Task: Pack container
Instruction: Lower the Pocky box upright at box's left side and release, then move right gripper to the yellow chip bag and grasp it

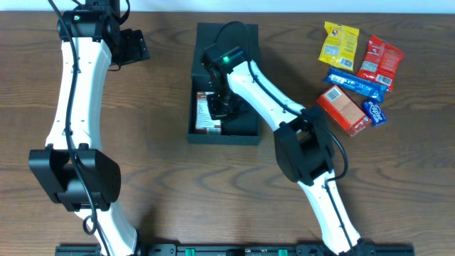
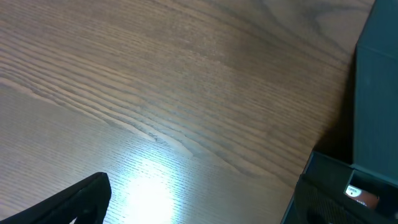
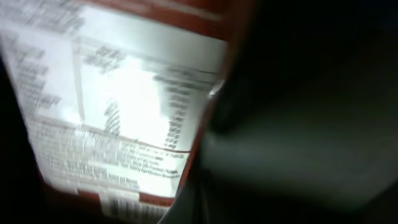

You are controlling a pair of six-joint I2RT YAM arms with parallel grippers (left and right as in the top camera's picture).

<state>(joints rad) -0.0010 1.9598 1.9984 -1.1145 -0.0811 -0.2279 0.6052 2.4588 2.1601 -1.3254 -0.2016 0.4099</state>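
Note:
The dark teal-black container (image 1: pixel 224 136) sits at the table's middle with its flap lid open at the back; its wall also shows in the left wrist view (image 2: pixel 378 93). A red-brown packet with a white label (image 1: pixel 207 114) lies inside at the left. My right gripper (image 1: pixel 227 101) is down inside the container right next to that packet. The right wrist view is blurred and filled by the packet's label (image 3: pixel 124 99) and the dark box floor (image 3: pixel 311 124), so its jaws do not show. My left gripper (image 2: pixel 199 208) is open and empty over bare table left of the container.
At the back right lie a yellow packet (image 1: pixel 338 45), a red packet (image 1: pixel 379 59), a blue bar (image 1: pixel 357 84), a red-orange carton (image 1: pixel 343 109) and a small blue packet (image 1: pixel 375 112). The left arm stands along the table's left side.

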